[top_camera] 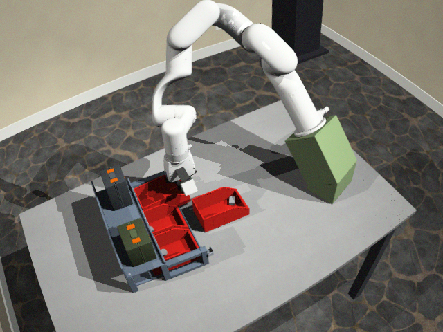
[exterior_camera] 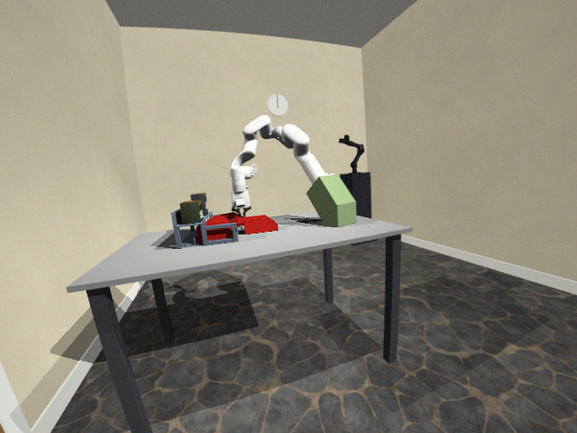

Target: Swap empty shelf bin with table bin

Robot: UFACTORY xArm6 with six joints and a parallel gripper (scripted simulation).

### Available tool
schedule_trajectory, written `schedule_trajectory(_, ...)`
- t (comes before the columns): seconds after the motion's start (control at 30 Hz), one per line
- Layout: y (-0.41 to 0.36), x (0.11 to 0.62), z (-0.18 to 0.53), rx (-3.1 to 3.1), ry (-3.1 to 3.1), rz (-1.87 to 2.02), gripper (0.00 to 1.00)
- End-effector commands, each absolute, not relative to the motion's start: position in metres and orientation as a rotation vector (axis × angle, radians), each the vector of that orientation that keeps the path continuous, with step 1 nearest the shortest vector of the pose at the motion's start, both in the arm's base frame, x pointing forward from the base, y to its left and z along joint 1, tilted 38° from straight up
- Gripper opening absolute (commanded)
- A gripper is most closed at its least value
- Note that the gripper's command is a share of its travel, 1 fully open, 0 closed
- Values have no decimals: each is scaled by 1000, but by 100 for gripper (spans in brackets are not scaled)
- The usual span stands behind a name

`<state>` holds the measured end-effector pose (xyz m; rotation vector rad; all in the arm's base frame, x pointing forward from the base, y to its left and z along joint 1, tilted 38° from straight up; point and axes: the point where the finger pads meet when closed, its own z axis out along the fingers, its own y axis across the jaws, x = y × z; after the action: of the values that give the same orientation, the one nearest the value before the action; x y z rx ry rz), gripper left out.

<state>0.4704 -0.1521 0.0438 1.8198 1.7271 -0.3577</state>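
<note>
The grey-blue shelf point(top_camera: 150, 232) stands on the table's left part, with three red open bins in its lower row. My gripper point(top_camera: 182, 178) is shut on the front wall of the far bin point(top_camera: 160, 194), which is empty. This bin looks tilted and sticks out a little past the fronts of the other two bins point(top_camera: 164, 218) point(top_camera: 176, 243). A fourth red open bin point(top_camera: 219, 209) stands on the table just right of the shelf, with a small grey part point(top_camera: 231, 200) inside. In the exterior view the gripper point(exterior_camera: 242, 210) is over the empty bin point(exterior_camera: 221, 218), next to the table bin point(exterior_camera: 258, 224).
A dark grey box point(top_camera: 115, 184) and an olive box point(top_camera: 136, 241), both with orange marks, stand on the shelf's upper board. The arm's green base block point(top_camera: 322, 157) stands at the table's right rear. A black stand point(top_camera: 297, 25) is behind the table.
</note>
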Motion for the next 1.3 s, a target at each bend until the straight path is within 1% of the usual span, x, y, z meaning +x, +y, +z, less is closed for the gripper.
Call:
schedule_trajectory(0.0, -152, 457, 42, 1817, 1726, -353, 0)
schedule_trajectory(0.6, -153, 409, 30, 1817, 1726, -353, 0)
schedule_trajectory(1.27, -154, 379, 22, 1817, 1726, -353, 0)
